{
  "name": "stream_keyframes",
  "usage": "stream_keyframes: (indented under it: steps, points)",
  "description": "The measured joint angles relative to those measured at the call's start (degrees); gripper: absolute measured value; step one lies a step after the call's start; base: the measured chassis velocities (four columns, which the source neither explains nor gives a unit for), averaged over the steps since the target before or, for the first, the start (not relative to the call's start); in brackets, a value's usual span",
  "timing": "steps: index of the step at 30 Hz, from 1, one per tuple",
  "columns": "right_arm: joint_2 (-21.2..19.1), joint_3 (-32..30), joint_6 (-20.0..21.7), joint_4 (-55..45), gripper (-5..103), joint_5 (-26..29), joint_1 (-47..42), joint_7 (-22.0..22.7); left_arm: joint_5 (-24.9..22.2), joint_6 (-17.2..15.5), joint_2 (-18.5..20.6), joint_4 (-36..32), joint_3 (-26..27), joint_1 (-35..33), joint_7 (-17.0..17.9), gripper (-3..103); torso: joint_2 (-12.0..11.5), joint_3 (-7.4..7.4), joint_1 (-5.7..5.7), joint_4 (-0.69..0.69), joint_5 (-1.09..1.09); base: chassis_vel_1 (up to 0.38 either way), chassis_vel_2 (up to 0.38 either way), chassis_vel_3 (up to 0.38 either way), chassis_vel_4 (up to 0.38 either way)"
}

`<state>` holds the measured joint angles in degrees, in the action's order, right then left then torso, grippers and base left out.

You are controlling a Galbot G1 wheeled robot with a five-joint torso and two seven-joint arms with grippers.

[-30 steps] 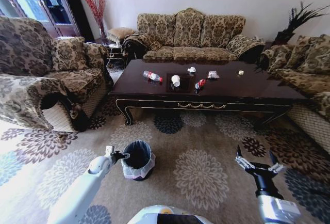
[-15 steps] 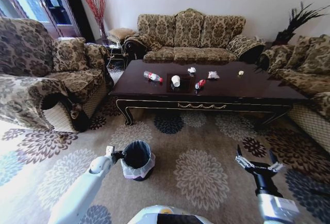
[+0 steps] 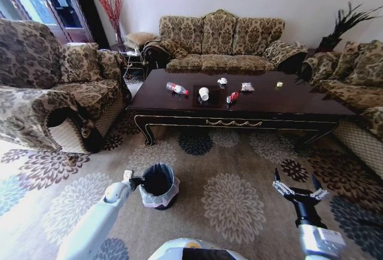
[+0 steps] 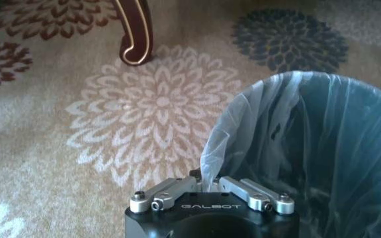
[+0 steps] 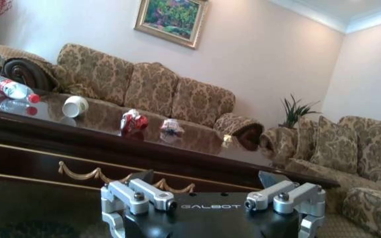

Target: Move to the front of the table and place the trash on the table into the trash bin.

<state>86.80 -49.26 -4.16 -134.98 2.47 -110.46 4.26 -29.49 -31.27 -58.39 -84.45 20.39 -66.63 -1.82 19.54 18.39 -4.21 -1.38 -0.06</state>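
While the trash (image 3: 204,93) lies scattered on the table (image 3: 287,104) | left gripper (image 4: 207,184) closed, seemingly pinching the liner at the trash bin (image 3: 159,185) rim | right gripper (image 3: 297,187) spread wide, empty, low over the carpet (image 3: 233,203), facing the table.

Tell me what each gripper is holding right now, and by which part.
The left gripper grips the trash bin by its bag-lined rim, jaws shut on it. The right gripper holds nothing; its jaws are open.
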Motion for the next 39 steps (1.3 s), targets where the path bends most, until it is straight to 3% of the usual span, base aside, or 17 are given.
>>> stream_keyframes:
  steps: [5, 8, 9, 11, 12, 14, 16, 17, 20, 28, 34, 39]
  points:
    - [-1.1, -0.2, 1.9, -1.5, 100, 1.0, 0.3, 0.5, -0.2, 1.8, 0.1, -6.3, 3.8, -2.8, 0.3, 0, 0.0, 0.00, 0.00, 0.00, 0.03, 0.000, 0.000, 0.000, 0.000]
    - [-2.1, -0.1, 4.4, -2.7, 100, 1.7, 1.5, 0.8, -0.8, 3.3, 0.2, -15.5, 9.3, -6.8, 1.0, 0, 0.0, -0.01, 0.00, 0.01, 0.04, 0.000, 0.000, 0.000, 0.000]
    - [-2.1, -0.1, 4.4, -2.7, 100, 1.7, 1.5, 0.8, -0.8, 3.3, 0.2, -15.5, 9.3, -6.8, 1.0, 0, 0.0, -0.01, 0.00, 0.01, 0.04, 0.000, 0.000, 0.000, 0.000]
    - [-2.9, 0.5, 5.8, -3.4, 100, 2.1, 2.4, 1.2, -1.5, 5.1, -0.1, -24.0, 13.4, -10.7, 3.2, 0, 0.0, -0.02, 0.00, -0.01, 0.07, 0.000, 0.000, 0.000, 0.000]
    - [-2.9, 0.5, 5.8, -3.4, 100, 2.1, 2.4, 1.2, -1.5, 5.1, -0.1, -24.0, 13.4, -10.7, 3.2, 0, 0.0, -0.02, 0.00, -0.01, 0.07, 0.000, 0.000, 0.000, 0.000]
    - [-3.4, 1.1, 6.4, -3.7, 100, 2.3, 2.9, 1.4, -1.8, 6.0, -1.3, -29.5, 16.6, -13.4, 3.9, 0, 0.0, -0.02, 0.00, 0.01, 0.06, 0.000, 0.000, 0.000, 0.000]
    - [-3.9, 1.5, 6.6, -3.9, 100, 2.5, 3.3, 1.4, -1.7, 9.2, -4.1, -35.5, 20.9, -17.3, 4.4, 0, 0.0, 0.00, 0.00, -0.01, 0.08, 0.000, 0.000, 0.000, 0.000]
    - [-3.9, 1.5, 6.6, -3.9, 100, 2.5, 3.3, 1.4, -1.7, 9.2, -4.1, -35.5, 20.9, -17.3, 4.4, 0, 0.0, 0.00, 0.00, -0.01, 0.08, 0.000, 0.000, 0.000, 0.000]
    - [-4.9, 1.7, 6.5, -4.6, 100, 2.8, 3.1, 1.3, 1.4, 15.3, -8.4, -41.9, 23.6, -23.1, 4.8, 0, 0.6, 0.33, -0.19, -0.02, 0.03, 0.000, 0.000, 0.000, 0.000]
    - [-7.2, 1.5, 6.4, -6.3, 100, 4.8, 3.2, 0.9, 11.2, 20.0, -16.4, -53.2, 25.5, -31.9, 5.5, 0, 2.4, 1.54, -0.85, -0.01, 0.08, 0.000, 0.000, 0.000, 0.000]
    - [-8.2, 1.3, 6.5, -6.5, 100, 5.9, 3.5, 0.0, 14.9, 19.6, -18.7, -55.7, 25.5, -35.2, 4.5, 0, 3.8, 2.39, -1.33, -0.01, 0.06, 0.000, 0.000, 0.000, 0.000]
    - [-9.0, 2.4, 7.6, -6.5, 100, 6.3, 4.8, -0.3, 15.6, 14.7, -18.6, -56.5, 25.8, -35.4, 2.9, 0, 5.2, 3.24, -1.90, -0.01, 0.06, 0.000, 0.000, 0.000, 0.000]
